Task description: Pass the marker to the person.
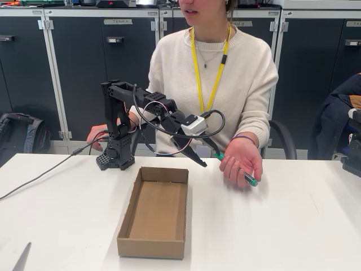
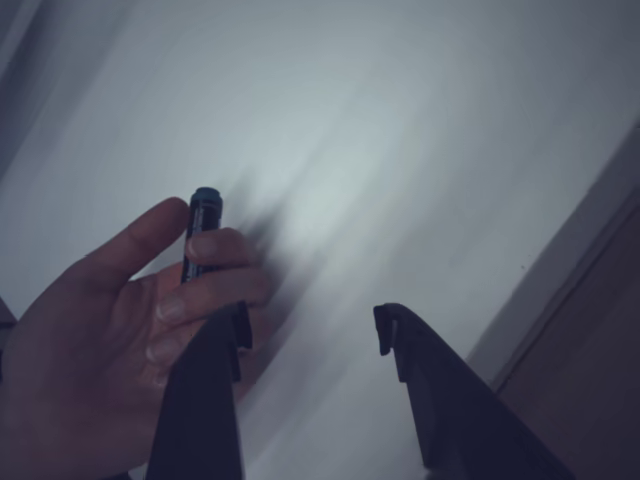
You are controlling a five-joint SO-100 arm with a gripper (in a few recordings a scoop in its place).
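Note:
The marker (image 1: 251, 180), dark with green ends, lies in the person's (image 1: 175, 73) upturned hand (image 1: 240, 161) over the table's far edge, with their fingers curled around it. In the wrist view the marker (image 2: 202, 225) stands up out of that hand (image 2: 110, 340), just left of and beyond my left finger (image 2: 215, 380). My gripper (image 2: 312, 335) is open with nothing between its fingers. In the fixed view my gripper (image 1: 208, 157) hovers just left of the hand, close to the marker's nearer green end.
An open, shallow cardboard box (image 1: 155, 212) lies on the white table (image 1: 293, 226) in front of my base (image 1: 115, 158). A cable (image 1: 39, 175) trails left. The person's other hand rests behind the base. A dark jacket hangs at the right edge.

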